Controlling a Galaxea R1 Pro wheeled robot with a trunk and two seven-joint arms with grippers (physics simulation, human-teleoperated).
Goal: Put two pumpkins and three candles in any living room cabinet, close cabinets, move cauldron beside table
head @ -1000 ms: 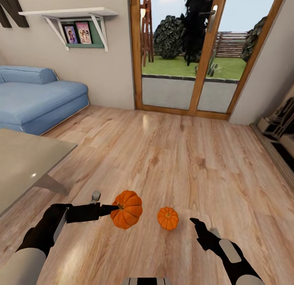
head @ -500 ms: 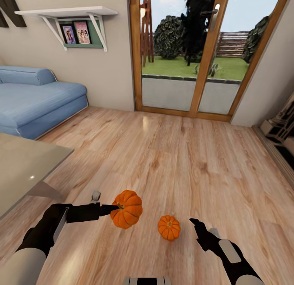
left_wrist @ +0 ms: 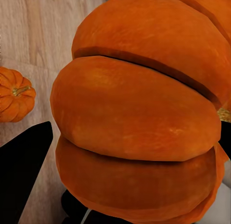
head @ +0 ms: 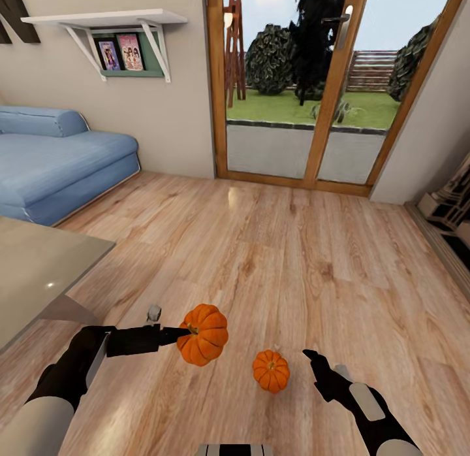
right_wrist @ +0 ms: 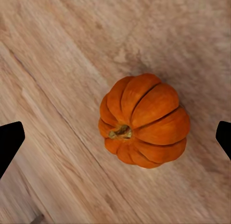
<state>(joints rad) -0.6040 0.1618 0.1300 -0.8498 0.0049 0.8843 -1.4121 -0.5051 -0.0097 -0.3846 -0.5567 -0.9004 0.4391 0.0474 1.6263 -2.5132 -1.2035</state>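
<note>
Left pincer [head: 177,336]: closed on the larger pumpkin [head: 203,334], held above the floor [head: 294,260].
Right pincer [head: 312,368]: spread wide, holding nothing.
Smaller pumpkin [head: 271,371]: on the floor beside the right pincer.
Tabletop [head: 39,266]: grey glass, at left.

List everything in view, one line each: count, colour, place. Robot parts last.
larger pumpkin: 1, orange, held off the floor in the left gripper
smaller pumpkin: 1, orange, on the floor between the grippers
table: 1, grey glass top, at left
sofa: 1, blue, against the left wall
shelf: 1, white, on the wall above the sofa, pictures beneath
glass doors: 1 pair, wooden frames, far wall, garden beyond
floor: light wood
left gripper: 1, black, shut on the larger pumpkin
right gripper: 1, black, open above the smaller pumpkin
</note>
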